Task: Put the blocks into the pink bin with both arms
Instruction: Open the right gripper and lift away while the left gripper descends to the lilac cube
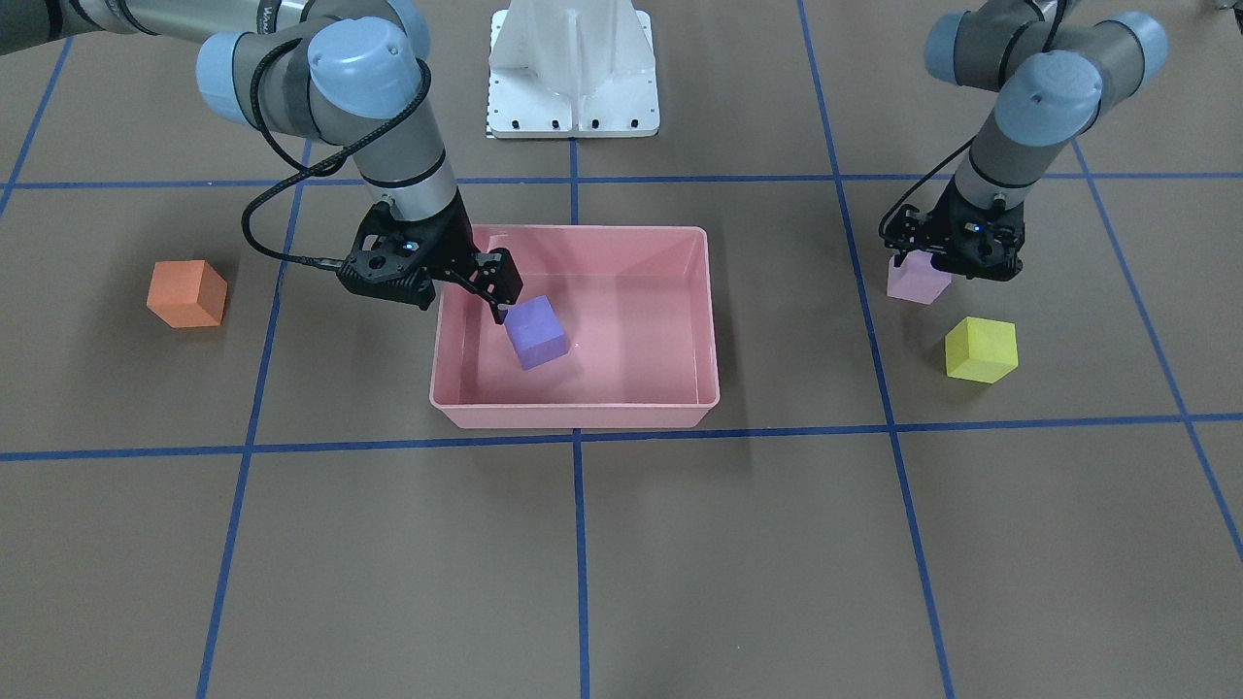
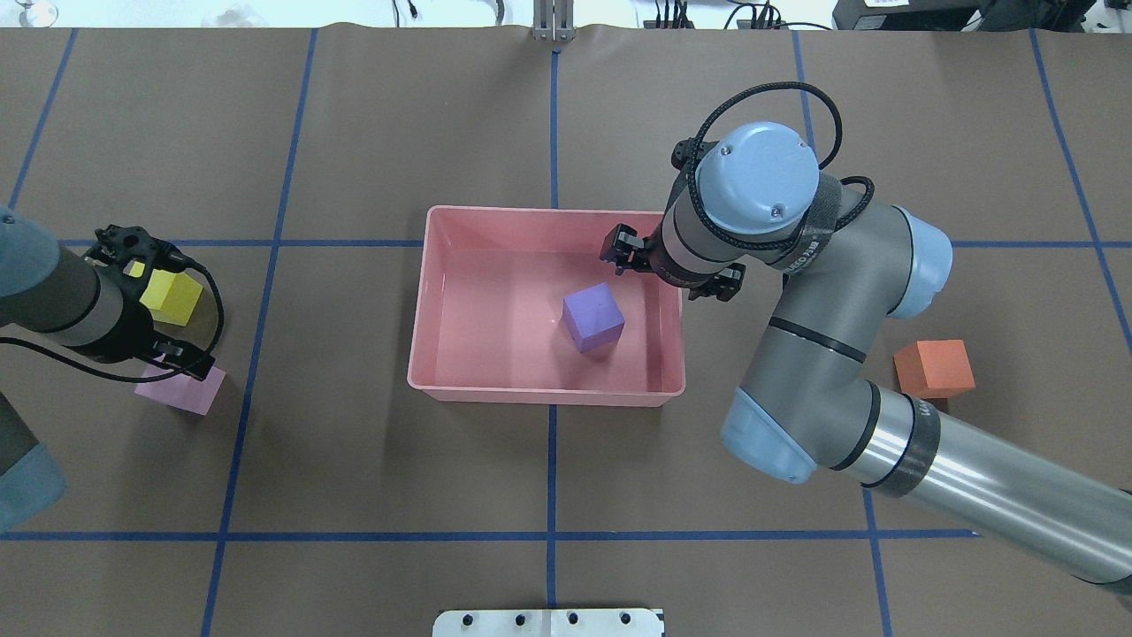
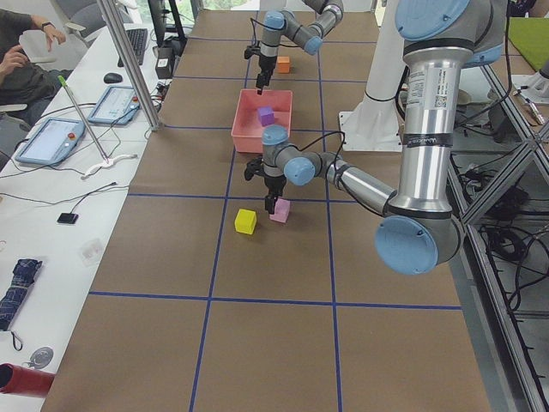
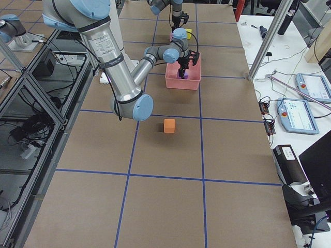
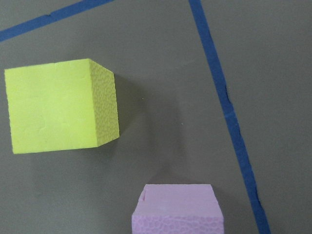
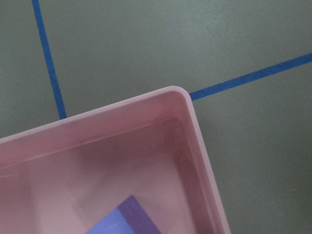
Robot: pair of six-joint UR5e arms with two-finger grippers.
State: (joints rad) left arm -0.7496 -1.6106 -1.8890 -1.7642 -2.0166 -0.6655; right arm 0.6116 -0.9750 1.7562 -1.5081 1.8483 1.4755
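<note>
The purple block (image 1: 537, 333) lies slightly tilted on the floor of the pink bin (image 1: 583, 413), free of the fingers. My right gripper (image 1: 500, 291) hangs open above the bin's end wall nearest the orange block (image 1: 186, 293), which sits alone on the table. At the other end my left gripper (image 1: 923, 264) is low over the pale pink block (image 1: 918, 286), open, fingers at its top. The yellow block (image 1: 981, 349) sits close beside it. The left wrist view shows the yellow block (image 5: 53, 112) and the pale pink block (image 5: 175, 209), with no fingers in sight.
The white pedestal base (image 1: 573, 68) stands behind the bin. Blue tape lines (image 1: 578, 544) grid the brown table. A person (image 3: 26, 60) sits at a side desk holding tablets (image 3: 51, 137) beyond the table's long edge.
</note>
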